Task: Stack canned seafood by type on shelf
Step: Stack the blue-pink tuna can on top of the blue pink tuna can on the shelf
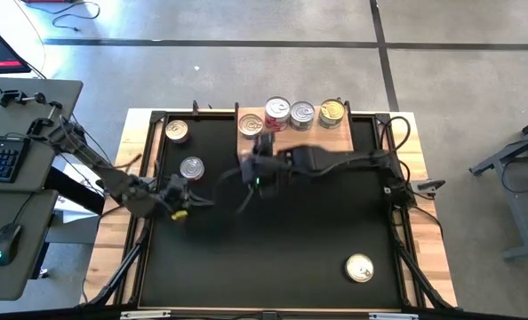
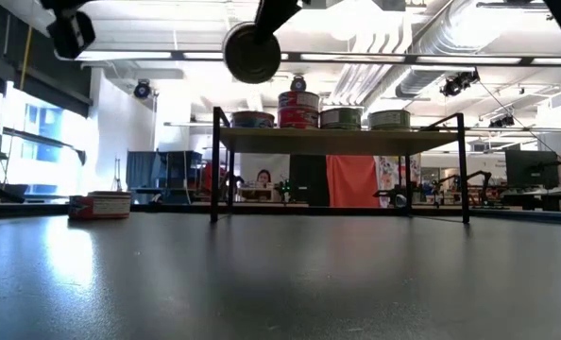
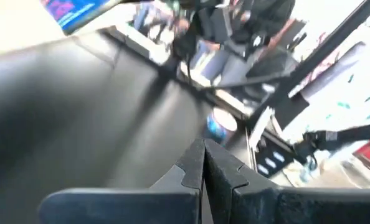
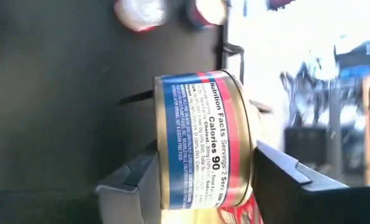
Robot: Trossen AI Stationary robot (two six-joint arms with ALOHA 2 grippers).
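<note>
Left claw: the left claw (image 1: pixel 177 197) hangs low over the table (image 1: pixel 273 258) at about 9 o'clock, fingers clenched together on nothing, as its wrist view shows.
Loose tins, left: one tin (image 1: pixel 176 132) lies at 10 o'clock by the far rail; a second tin (image 1: pixel 191 168) lies just beyond the left claw, toward 12 from it.
Right claw: the right claw (image 4: pixel 200 180) hangs above the table's far middle, grasping a blue and red labelled tin (image 4: pixel 200 146) by its flat ends, one finger on each face.
Held tin's axis: it lies on its edge, not flat; in the low view its round face (image 2: pixel 252 53) looks at the camera, so I judge it must be turned flat before it can sit on a stack.
Shelf: the shelf (image 1: pixel 246 142) stands at 12 o'clock at the table's far edge, just beyond the right claw.
Tins on shelf: four tins in a row, the second from the left (image 1: pixel 277 112) a stack of two, with red side labels in the low view.
Key relation: the held tin hangs just short of the shelf's left end, higher than its top, and the right arm is much the nearer.
Loose tin, right: one gold tin (image 1: pixel 359 268) lies at 5 o'clock, well apart from both claws.
</note>
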